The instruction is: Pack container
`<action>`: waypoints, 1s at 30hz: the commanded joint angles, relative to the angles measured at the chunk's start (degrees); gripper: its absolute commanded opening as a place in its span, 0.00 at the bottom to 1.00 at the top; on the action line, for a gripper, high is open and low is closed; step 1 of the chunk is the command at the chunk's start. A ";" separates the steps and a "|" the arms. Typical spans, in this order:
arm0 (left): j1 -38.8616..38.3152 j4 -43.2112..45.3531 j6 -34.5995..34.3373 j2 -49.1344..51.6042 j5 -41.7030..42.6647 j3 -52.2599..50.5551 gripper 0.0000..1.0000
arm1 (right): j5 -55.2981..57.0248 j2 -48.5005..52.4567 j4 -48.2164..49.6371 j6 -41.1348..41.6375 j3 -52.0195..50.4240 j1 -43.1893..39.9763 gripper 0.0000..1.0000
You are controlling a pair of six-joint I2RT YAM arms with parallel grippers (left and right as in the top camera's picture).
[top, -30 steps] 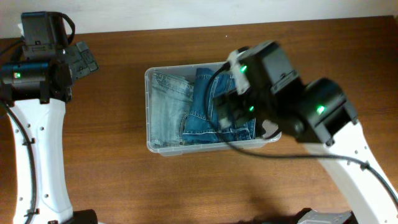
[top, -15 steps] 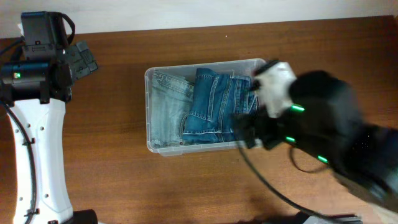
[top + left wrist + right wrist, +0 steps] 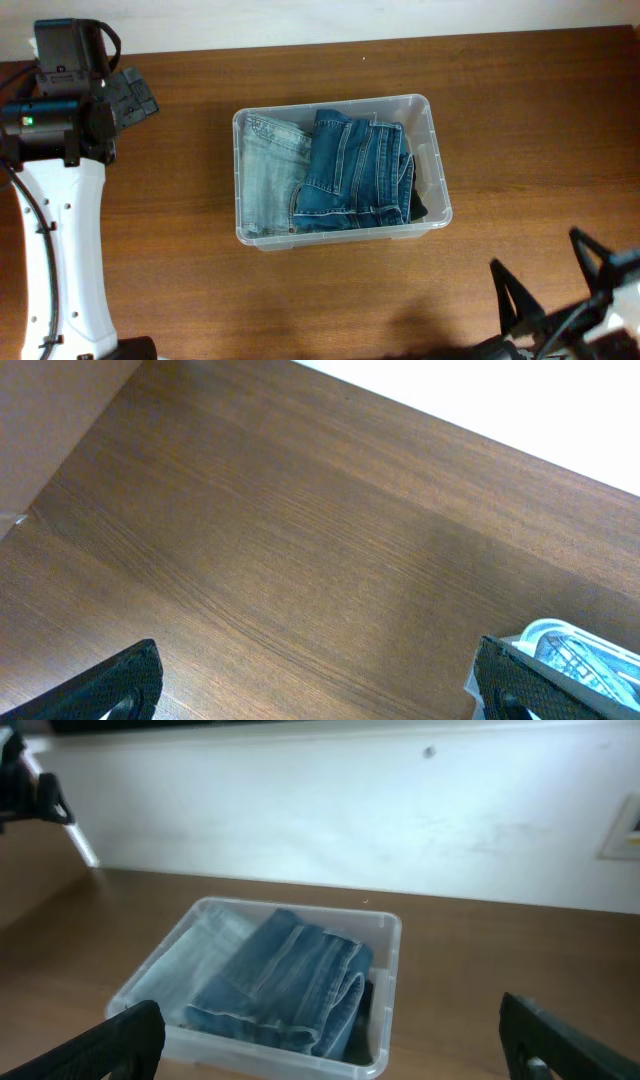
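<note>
Overhead, the right gripper (image 3: 533, 247) stands with its jaws spread wide and nothing between them, well apart from the container (image 3: 437, 160), off that tub's near right corner and over bare table (image 3: 180, 250). Its wrist view looks across at the container's long side from above table height, both fingertips at the picture's lower corners. The left gripper (image 3: 315, 665) is likewise wide and empty, well clear of the container's far left corner; only a sliver of the rim shows beside one fingertip in the left wrist view. The container sits mid-table, upright and uncovered. Inside it a folded pair of dark blue jeans (image 3: 355, 175) fills the middle and right, lying against a paler folded pair (image 3: 268, 175) along the left wall, both apparently below the rim. No loose garment or lid shows anywhere around the container. My judgement is that the packing step looks complete, with both arms standing off. Any next move would call for a fresh item or a lid, or a light press on the dark jeans.
</note>
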 commanded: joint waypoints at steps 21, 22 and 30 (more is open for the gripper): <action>0.24 0.07 0.28 0.11 0.13 -0.13 0.99 | -6.19 -20.63 60.96 0.44 -59.12 -19.52 0.99; 0.24 0.07 0.28 0.11 0.13 -0.13 1.00 | -6.14 -20.81 62.36 0.44 -60.30 -19.71 0.99; 0.24 0.07 0.28 0.11 0.13 -0.13 0.99 | -4.46 -22.60 64.39 0.44 -66.20 -19.98 0.99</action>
